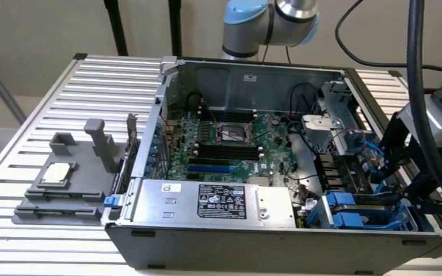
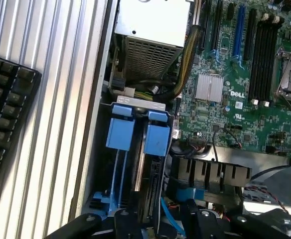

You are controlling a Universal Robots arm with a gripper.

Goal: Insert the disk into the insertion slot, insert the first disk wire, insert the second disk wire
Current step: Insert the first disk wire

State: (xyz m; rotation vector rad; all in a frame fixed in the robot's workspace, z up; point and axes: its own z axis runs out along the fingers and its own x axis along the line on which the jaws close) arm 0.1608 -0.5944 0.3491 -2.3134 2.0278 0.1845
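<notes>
The insertion slot [image 2: 135, 149] is a drive bay at the case's corner, with two bright blue clip tabs [image 2: 156, 138] at its mouth. Below one tab a thin grey and dark edge, probably the disk [image 2: 146, 181], stands inside the bay. A blue disk wire [image 2: 168, 215] curls loose beside the bay. My gripper [image 2: 155, 226] hovers just off the bay's end, its black fingers [image 2: 194, 219] spread with nothing between them. In the exterior view the gripper [image 1: 414, 190] hangs over the case's edge on that view's right, beside the slot [image 1: 351, 211].
The open computer case [image 1: 205, 244] lies on a slatted metal table [image 1: 106, 75]. A silver power supply [image 1: 213, 201] sits next to the bay, with the motherboard [image 1: 221, 144] behind. A grey fixture [image 1: 60, 190] stands outside the case. A black keyboard [image 2: 6, 114] lies on the slats.
</notes>
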